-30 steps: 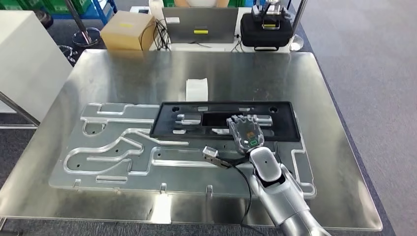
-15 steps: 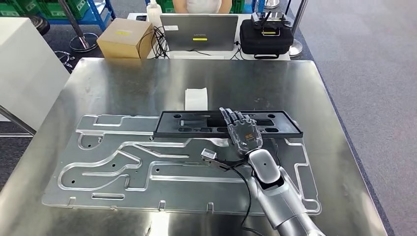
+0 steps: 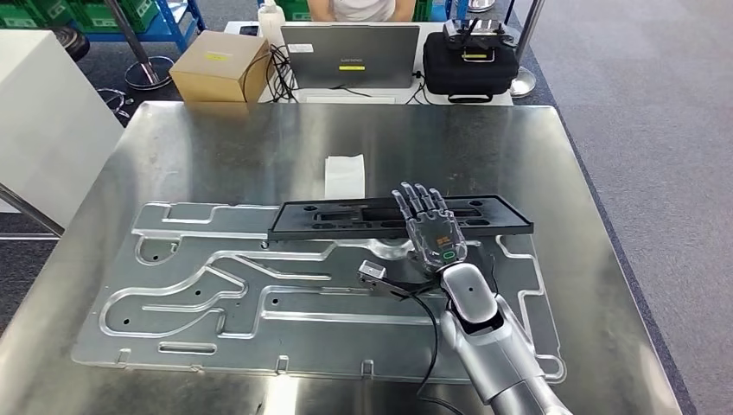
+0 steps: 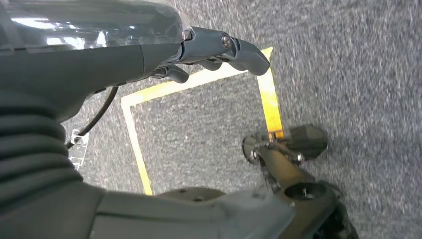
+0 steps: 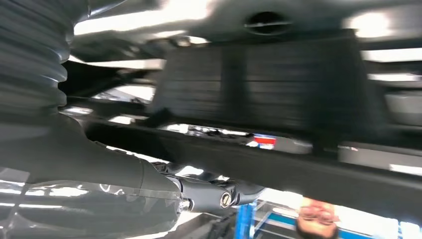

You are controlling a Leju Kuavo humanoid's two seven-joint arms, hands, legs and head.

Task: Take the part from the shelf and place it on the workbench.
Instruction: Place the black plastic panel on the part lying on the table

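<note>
Black plastic is what the right robot hand [image 3: 432, 232] is busy with: its fingers are stretched out and spread, palm down over the near long edge of the part [image 3: 346, 218], a long flat frame with cut-out windows. From the head view I cannot tell whether the thumb is tucked under that edge to pinch it or whether the fingers merely rest on top; the right wrist view shows the dark ribbed underside of the part [image 5: 259, 94] close above the hand, blurred, which suggests the frame is tipped up on its far edge, not lying flat. That is the risk as I judge it: a long, light frame supported near one point can pivot or slip off the fingers and clatter onto the grooved aluminium plate [image 3: 216, 294] beneath it, or land skewed across the plate's raised channels. Letting go while it is tilted would probably cause just that. The plate lies on the steel bench [image 3: 216, 147], where a folded white tissue [image 3: 345, 174] sits just beyond the part. The left robot hand [image 4: 219, 50] hangs over carpeted floor, fingers open and holding nothing.
</note>
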